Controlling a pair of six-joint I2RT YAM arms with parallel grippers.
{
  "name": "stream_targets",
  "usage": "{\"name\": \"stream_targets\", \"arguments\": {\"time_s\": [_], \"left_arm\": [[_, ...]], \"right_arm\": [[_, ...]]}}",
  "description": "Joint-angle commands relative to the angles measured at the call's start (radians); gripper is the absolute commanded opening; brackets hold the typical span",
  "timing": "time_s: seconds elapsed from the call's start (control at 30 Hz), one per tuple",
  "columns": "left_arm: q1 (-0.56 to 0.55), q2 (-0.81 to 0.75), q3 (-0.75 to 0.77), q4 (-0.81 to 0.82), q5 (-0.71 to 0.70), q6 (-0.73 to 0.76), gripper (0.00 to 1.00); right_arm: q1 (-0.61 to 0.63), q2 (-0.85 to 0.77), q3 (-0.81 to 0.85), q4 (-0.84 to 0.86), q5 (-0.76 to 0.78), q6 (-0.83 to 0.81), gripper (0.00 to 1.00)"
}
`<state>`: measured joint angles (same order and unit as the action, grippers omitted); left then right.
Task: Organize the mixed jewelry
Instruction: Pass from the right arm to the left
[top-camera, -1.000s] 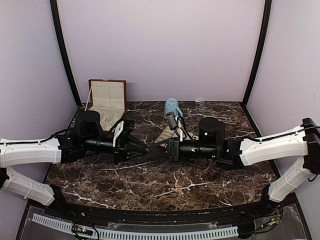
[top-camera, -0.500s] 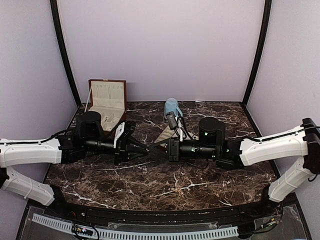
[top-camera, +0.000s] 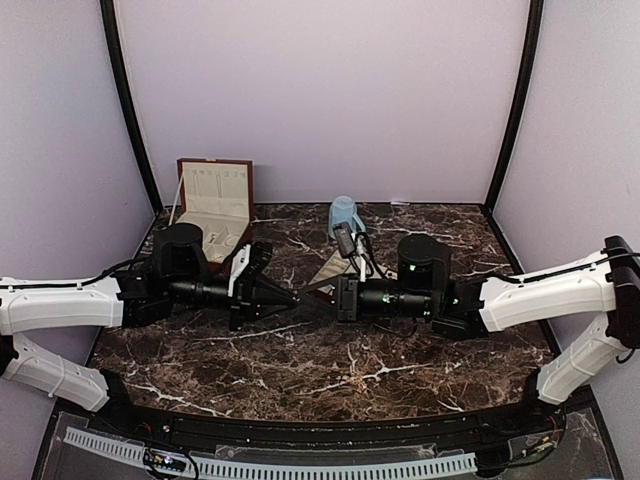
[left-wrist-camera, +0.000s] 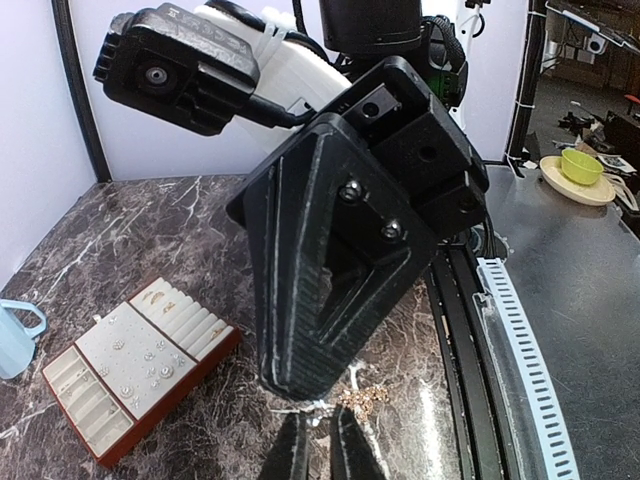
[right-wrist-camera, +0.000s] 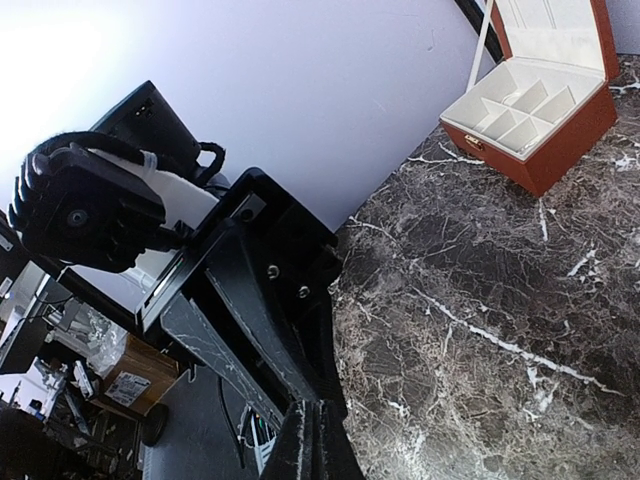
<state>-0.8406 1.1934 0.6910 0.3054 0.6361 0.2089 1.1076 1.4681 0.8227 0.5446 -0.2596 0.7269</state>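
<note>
My two grippers meet tip to tip above the middle of the marble table (top-camera: 330, 370). The left gripper (top-camera: 296, 298) (left-wrist-camera: 318, 428) has its jaws a narrow slit apart, marble showing between them. The right gripper (top-camera: 307, 296) (right-wrist-camera: 318, 440) is shut, its big black fingers (left-wrist-camera: 300, 300) pointing sideways at the left tips. A tiny pale speck (left-wrist-camera: 316, 408) sits where the tips meet; I cannot tell which gripper has it. A small gold chain heap (left-wrist-camera: 368, 397) lies on the marble just beside. Several silvery jewelry pieces (left-wrist-camera: 150, 367) rest on the cream-lined tray (left-wrist-camera: 190, 350).
The open reddish-brown wooden box (top-camera: 215, 205) (right-wrist-camera: 530, 110) stands at the back left, its cream compartments showing. A light-blue mug (top-camera: 343, 215) (left-wrist-camera: 15, 340) stands at the back centre. The tray (top-camera: 330, 268) lies behind the right gripper.
The left gripper's jaws have narrowed. Both arms have stayed almost where they were, tips together.
</note>
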Motion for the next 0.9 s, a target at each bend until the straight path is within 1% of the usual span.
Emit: {"name": "stream_targets", "arguments": {"time_s": [0.0,0.03,0.1,0.3,0.47,0.6,0.73,0.87], "left_arm": [[-0.003,-0.003,0.004,0.011,-0.005,-0.011,0.08],[-0.003,-0.001,0.005,0.012,-0.010,-0.014,0.08],[-0.004,0.002,0.006,0.011,-0.022,-0.022,0.07],[-0.005,0.019,0.014,0.014,-0.059,-0.058,0.05],[-0.003,0.033,0.014,0.031,-0.046,-0.084,0.02],[-0.004,0.050,0.013,0.043,-0.028,-0.107,0.00],[-0.004,0.082,0.021,0.052,-0.013,-0.146,0.00],[-0.003,0.111,0.026,0.079,0.005,-0.231,0.00]], "right_arm": [[0.011,0.003,-0.005,0.024,0.030,0.007,0.00],[0.011,0.002,-0.005,0.021,0.034,0.008,0.00],[0.011,-0.002,-0.008,0.019,0.043,0.008,0.05],[0.010,-0.032,-0.031,0.010,0.083,0.006,0.10],[0.005,-0.044,-0.051,0.010,0.097,0.012,0.12],[-0.008,-0.060,-0.075,0.039,0.102,0.027,0.18],[-0.027,-0.097,-0.105,0.036,0.125,0.034,0.20],[-0.043,-0.142,-0.130,0.006,0.142,0.026,0.20]]}}
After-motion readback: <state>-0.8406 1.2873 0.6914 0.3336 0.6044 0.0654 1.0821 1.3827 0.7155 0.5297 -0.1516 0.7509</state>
